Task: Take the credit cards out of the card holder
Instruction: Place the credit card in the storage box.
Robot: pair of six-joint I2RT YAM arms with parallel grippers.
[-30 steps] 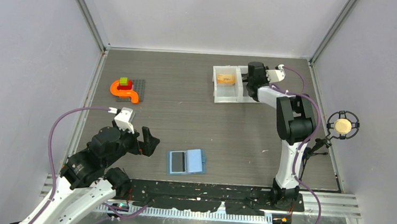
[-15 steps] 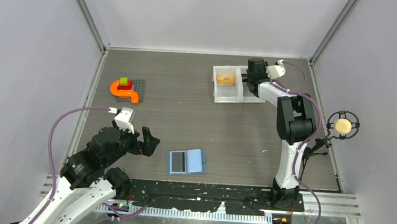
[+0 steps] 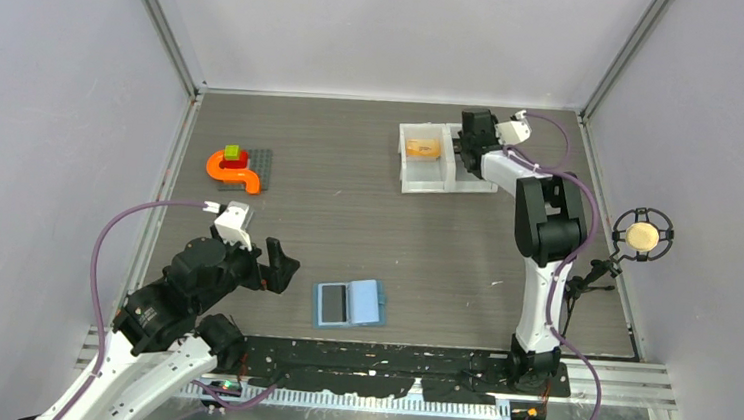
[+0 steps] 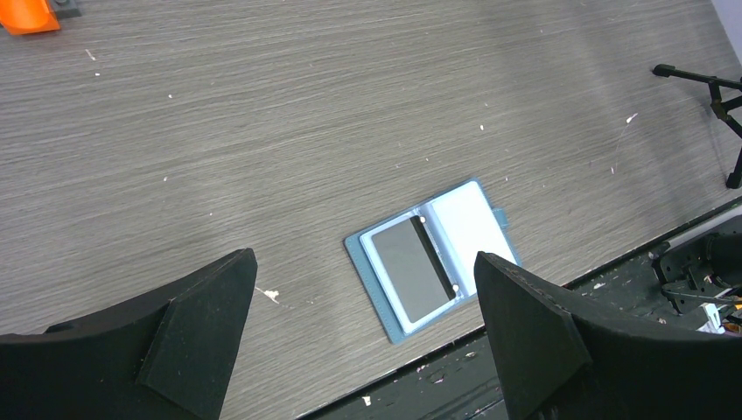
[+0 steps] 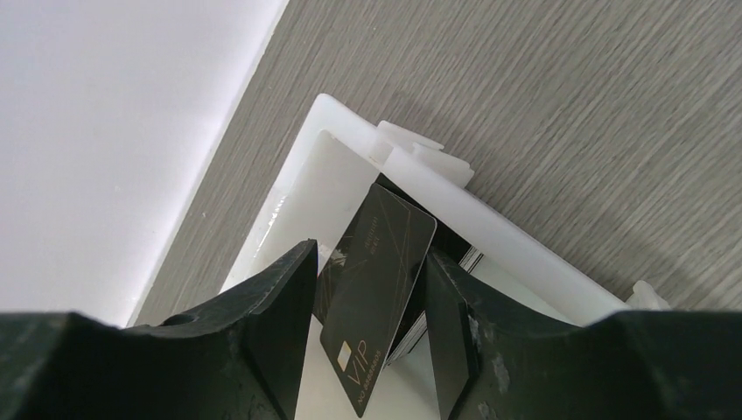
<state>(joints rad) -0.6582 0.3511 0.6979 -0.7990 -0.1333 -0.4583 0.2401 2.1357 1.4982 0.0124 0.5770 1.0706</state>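
Observation:
The light-blue card holder (image 3: 349, 302) (image 4: 429, 258) lies open and flat near the table's front edge, a grey pane showing in its left half. My left gripper (image 3: 281, 266) (image 4: 363, 256) hovers open just left of it, touching nothing. At the far right, my right gripper (image 3: 465, 143) (image 5: 369, 254) is down in the right compartment of the white tray (image 3: 425, 182) (image 5: 490, 223). Its jaws stand apart around a black credit card (image 5: 376, 280) marked VIP, which leans tilted and loose between them. An orange-yellow credit card (image 3: 421, 148) lies in the tray's left compartment.
An orange curved toy piece (image 3: 231, 169) with red and green blocks sits on a grey plate at the far left. A microphone on a stand (image 3: 643, 234) stands on the table near its right edge. A black strip (image 4: 560, 350) runs along the front edge by the card holder.
My right gripper's jaws have spread wider around the black card, and its wrist has shifted slightly left over the tray. The left arm and card holder have not moved.

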